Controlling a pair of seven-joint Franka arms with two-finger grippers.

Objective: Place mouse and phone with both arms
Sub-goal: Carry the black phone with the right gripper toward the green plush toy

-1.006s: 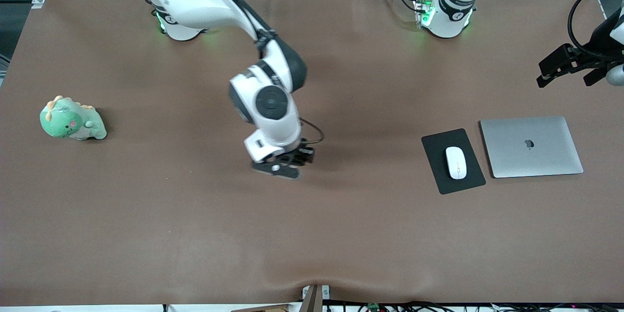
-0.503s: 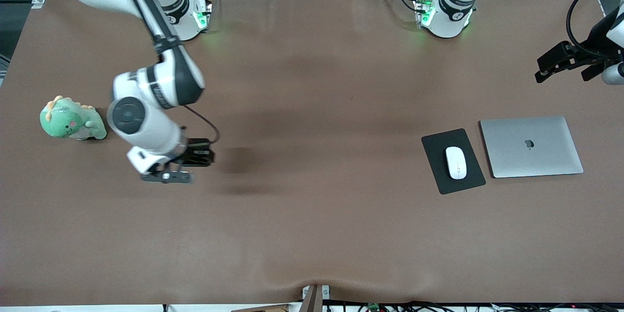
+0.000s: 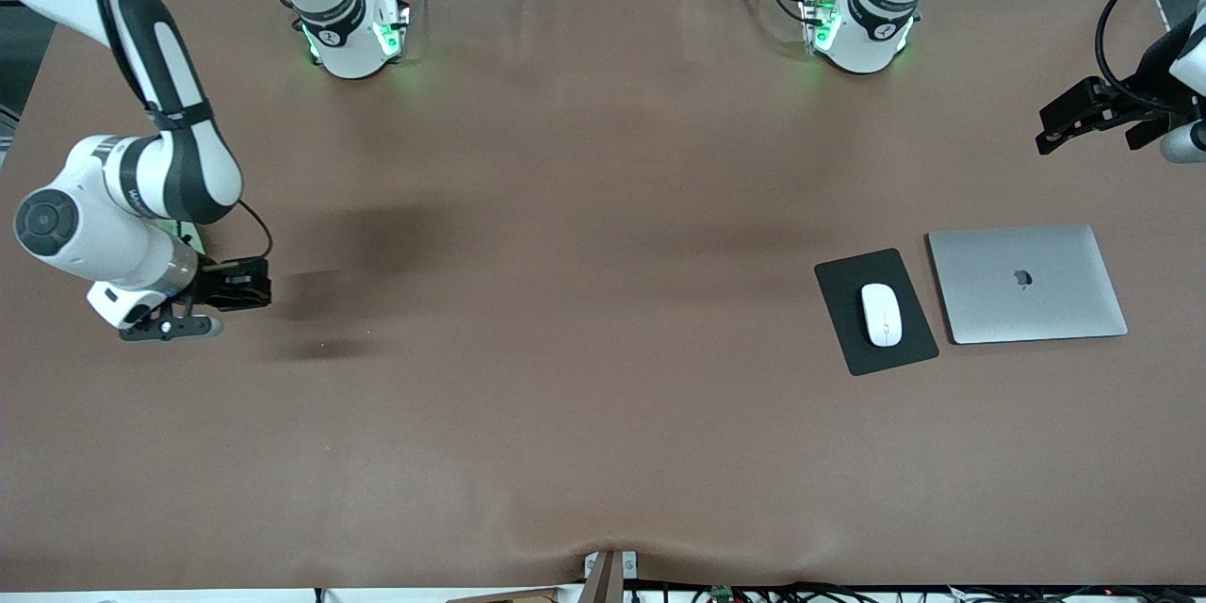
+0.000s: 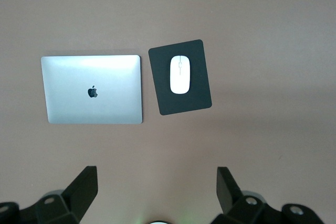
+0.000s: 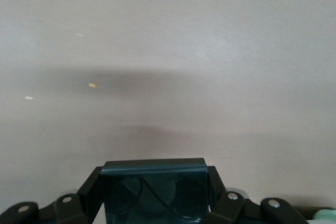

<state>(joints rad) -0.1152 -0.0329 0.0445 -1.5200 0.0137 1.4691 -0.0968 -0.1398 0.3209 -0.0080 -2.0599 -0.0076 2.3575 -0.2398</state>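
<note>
The white mouse (image 3: pixel 881 314) lies on a black mouse pad (image 3: pixel 848 339) toward the left arm's end of the table; it also shows in the left wrist view (image 4: pixel 180 74). My right gripper (image 3: pixel 247 284) is shut on the black phone (image 3: pixel 236 284) and holds it over the table near the right arm's end. In the right wrist view the phone (image 5: pixel 152 192) sits flat between the fingers. My left gripper (image 3: pixel 1074 121) is open and empty, high over the table's edge at the left arm's end; its fingers (image 4: pixel 84 187) stand wide apart.
A closed silver laptop (image 3: pixel 1025 283) lies beside the mouse pad, toward the left arm's end, and shows in the left wrist view (image 4: pixel 93 89). A green plush toy (image 3: pixel 185 230) is almost wholly hidden under the right arm.
The right arm has swung with the phone from over the table's middle to its own end, now covering the plush toy. The left arm has barely moved.
</note>
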